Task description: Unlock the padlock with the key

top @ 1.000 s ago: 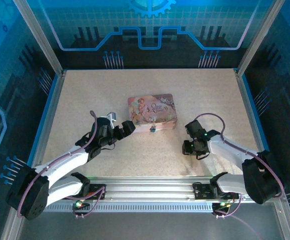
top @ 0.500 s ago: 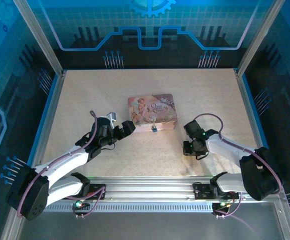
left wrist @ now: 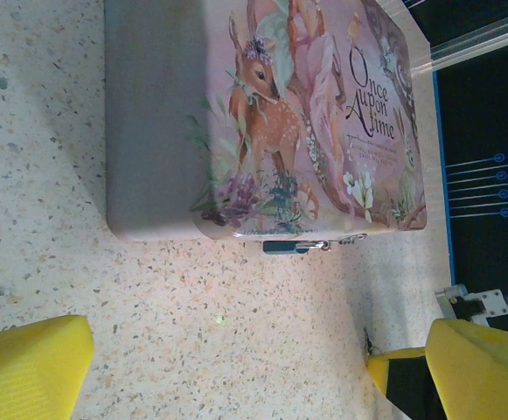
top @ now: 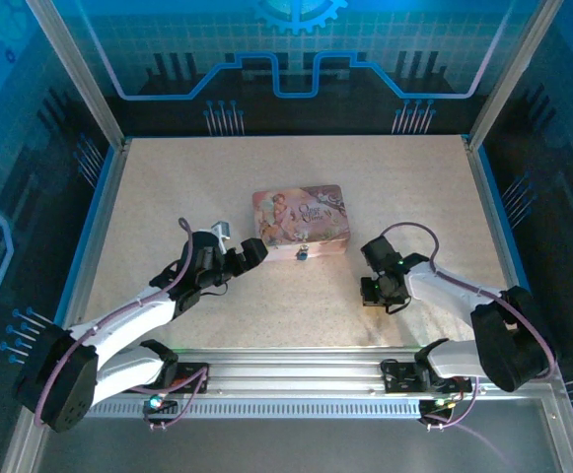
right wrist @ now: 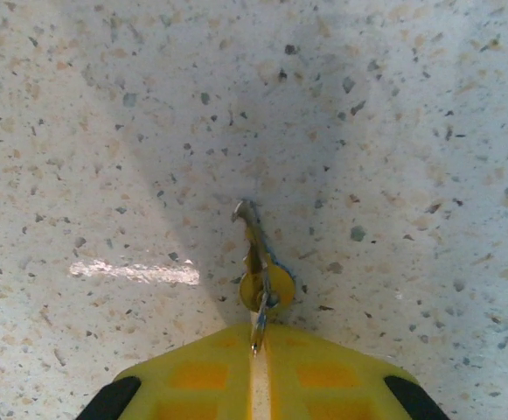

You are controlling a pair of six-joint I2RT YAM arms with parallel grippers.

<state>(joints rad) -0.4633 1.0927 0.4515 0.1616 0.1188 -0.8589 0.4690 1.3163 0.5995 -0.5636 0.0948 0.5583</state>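
Starting at our right gripper [right wrist: 260,337]: its two yellow fingers [right wrist: 192,376] are squeezed nearly together, pinching the one key [right wrist: 255,254] we can count. It's a thin metal key with a round yellowish bit right at the fingertips, sticking out over the speckled table [top: 168,197]. We can't tell if its tip touches the surface. Our left gripper [left wrist: 254,372] is spread wide with nothing between its two yellow fingers, and it faces the one pink illustrated tin [left wrist: 306,114]. In the top view it sits just beside the tin's near left corner. We count one padlock [left wrist: 287,247], tiny and dark bluish with silvery bits, hanging at the middle of the tin's near edge. It's closer to the left gripper, while the right gripper and key sit off to the tin's right, apart from the lock.
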